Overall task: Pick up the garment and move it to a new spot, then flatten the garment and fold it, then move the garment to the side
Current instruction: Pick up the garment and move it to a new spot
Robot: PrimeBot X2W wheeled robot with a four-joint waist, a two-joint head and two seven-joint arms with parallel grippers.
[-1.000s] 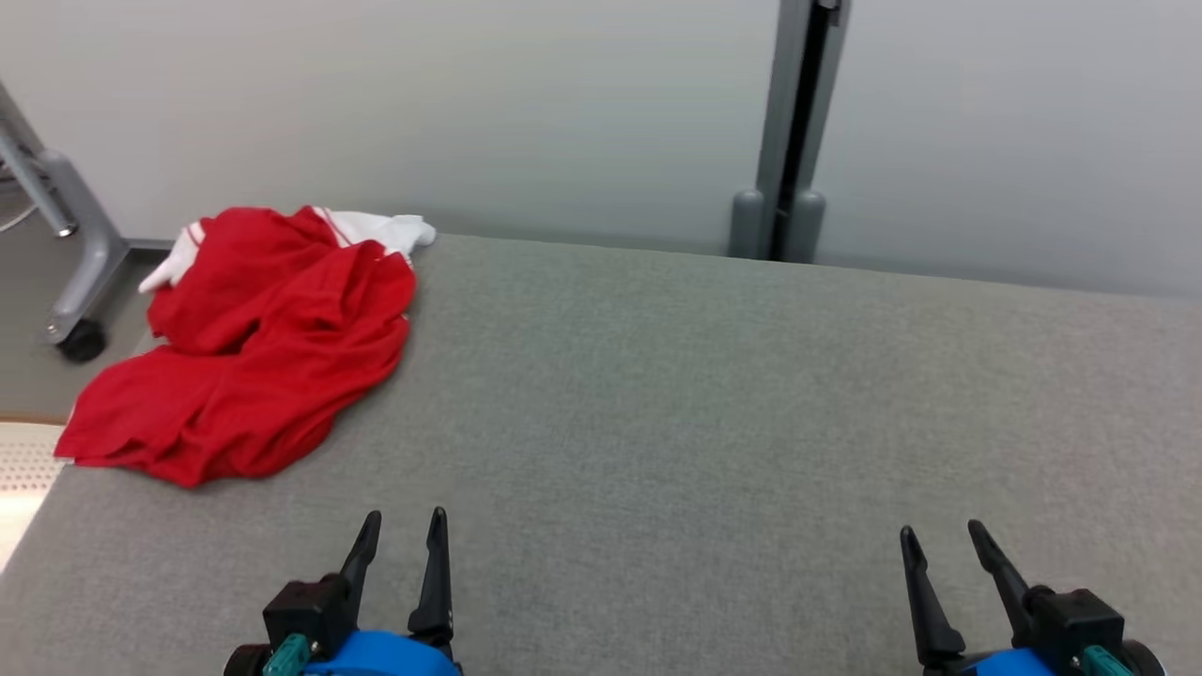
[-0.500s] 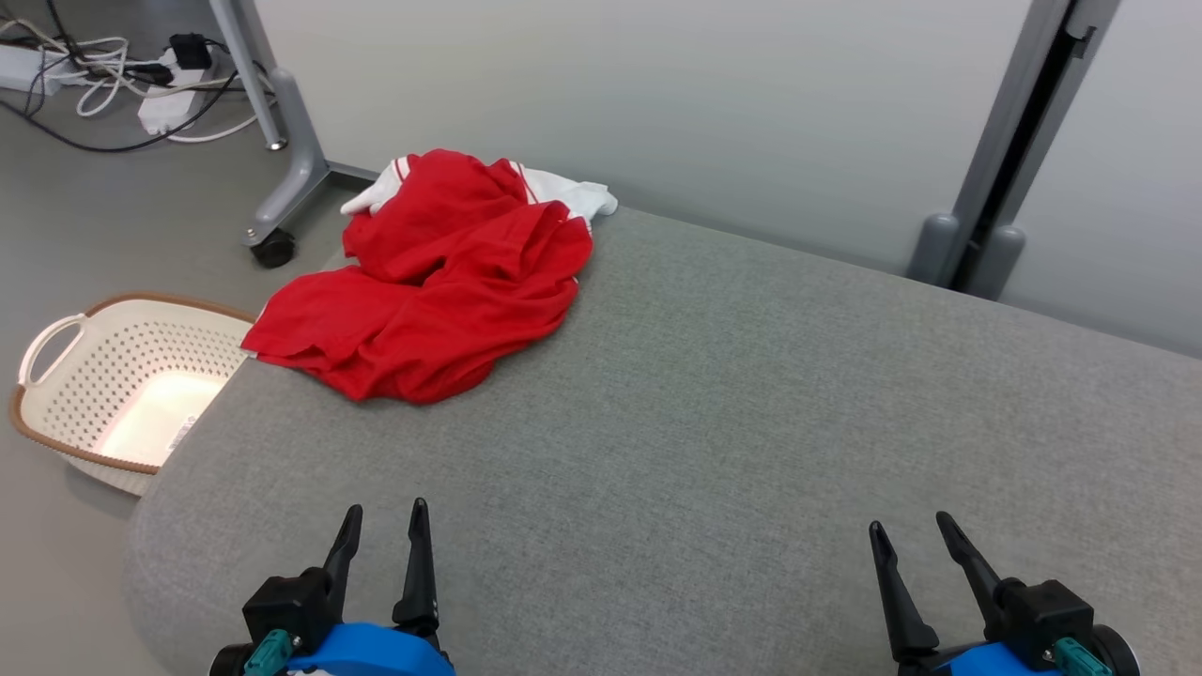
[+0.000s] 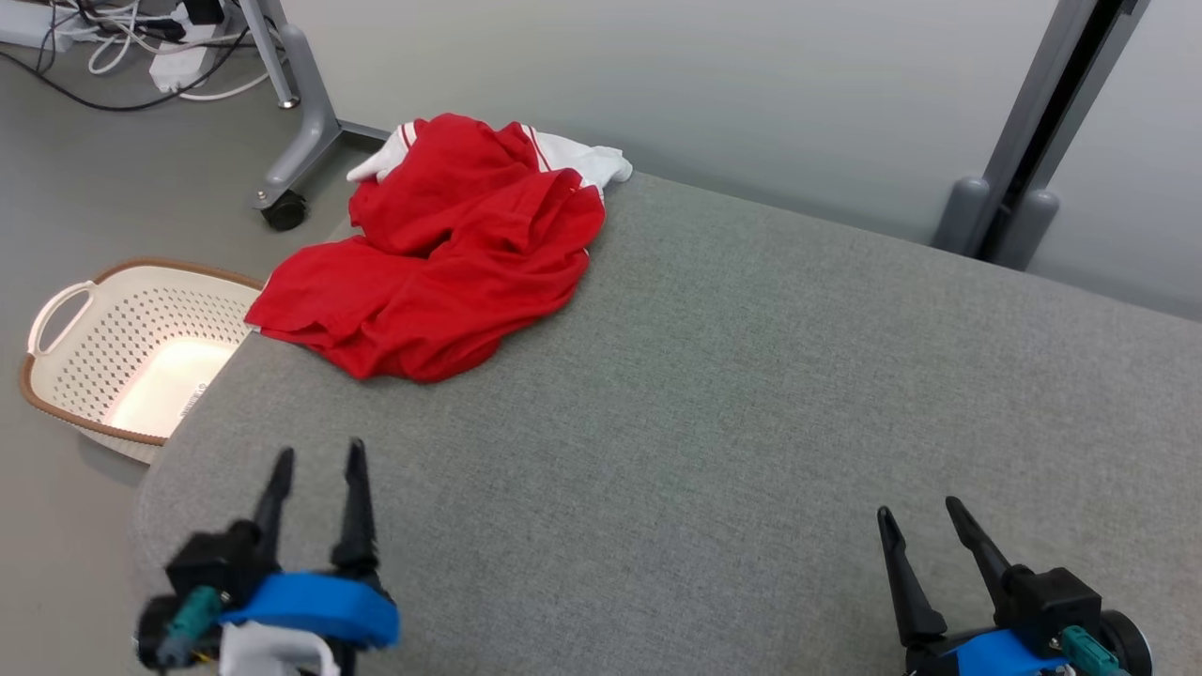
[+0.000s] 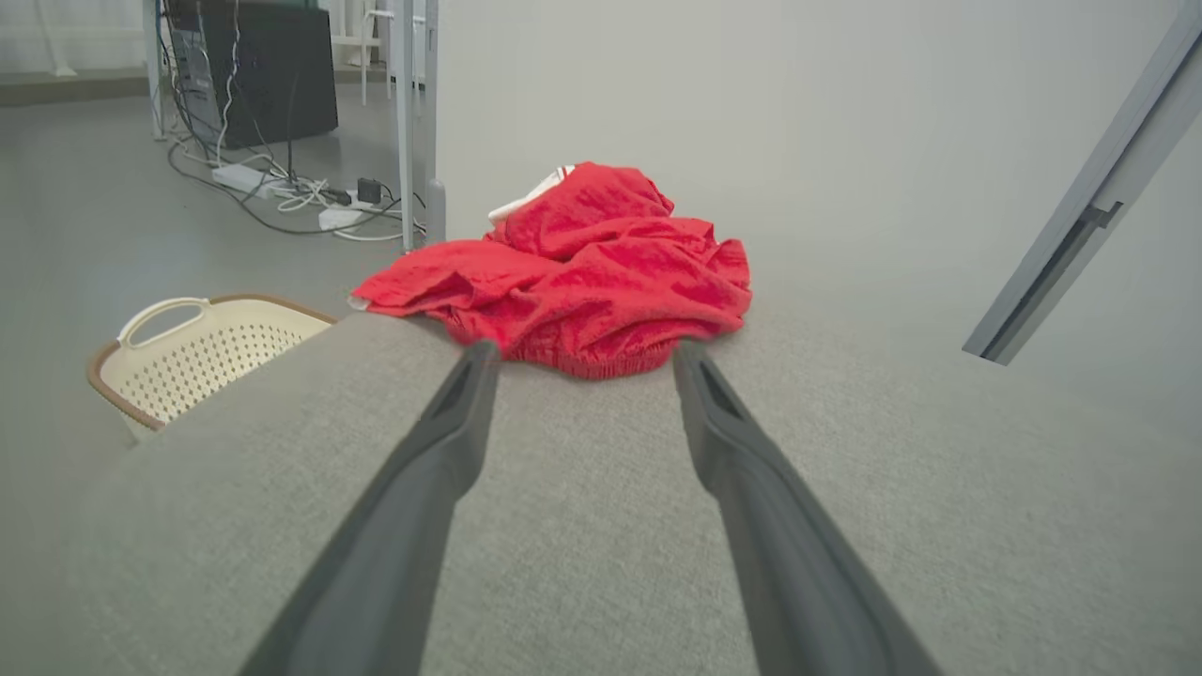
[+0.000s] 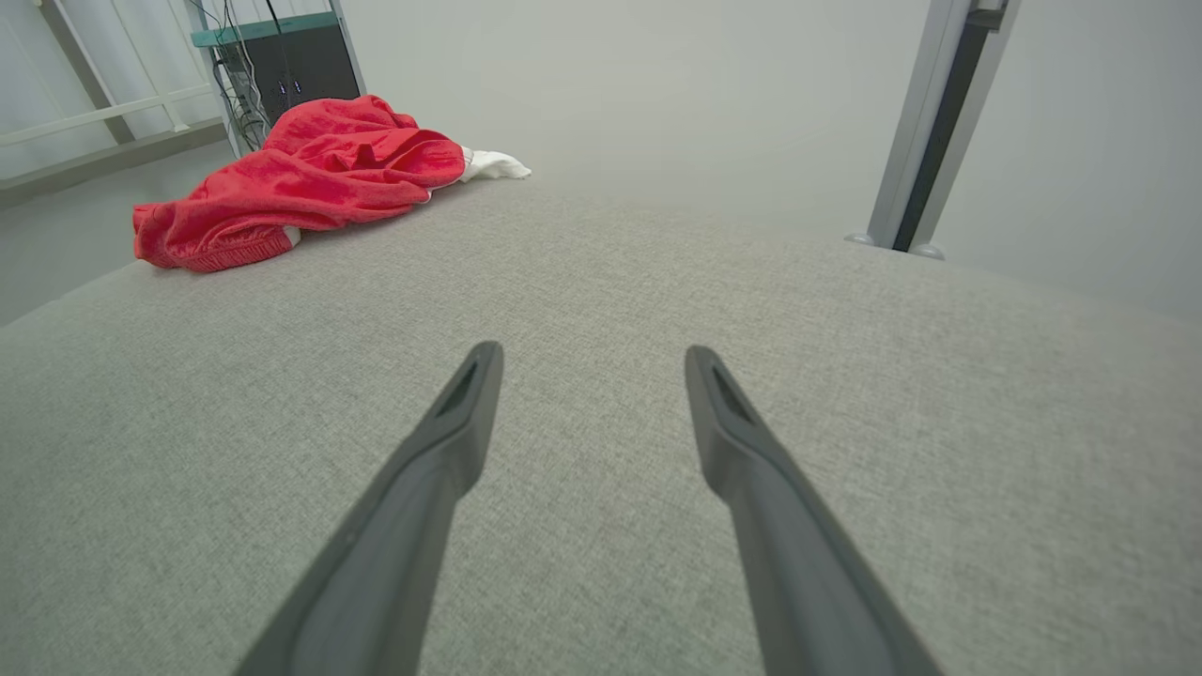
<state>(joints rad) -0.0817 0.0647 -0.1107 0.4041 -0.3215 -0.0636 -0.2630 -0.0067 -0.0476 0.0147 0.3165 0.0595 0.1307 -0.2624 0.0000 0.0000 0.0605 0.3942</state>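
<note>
A crumpled red garment (image 3: 451, 253) with white trim lies heaped at the far left corner of the grey padded table (image 3: 751, 394), one edge hanging slightly over the left side. My left gripper (image 3: 317, 458) is open over the table's near left, pointing toward the garment (image 4: 582, 272) and well short of it. In the left wrist view the left gripper (image 4: 580, 355) frames the heap between its fingers. At the near right my right gripper (image 3: 920, 512) stands open and empty; the right wrist view shows the garment (image 5: 300, 183) far off to the upper left of the right gripper (image 5: 587, 355).
A cream perforated laundry basket (image 3: 66, 324) with a brown rim stands on the floor beside the table's left edge. Behind it are a wheeled grey stand leg (image 3: 300, 131) and cables (image 3: 113, 47). A grey post (image 3: 1042, 131) rises behind the table against the pale wall.
The head camera has swung further left and down, shifting the whole picture. My left gripper has moved forward and to the left, toward the garment. The right gripper has also moved, and the garment holds its place.
</note>
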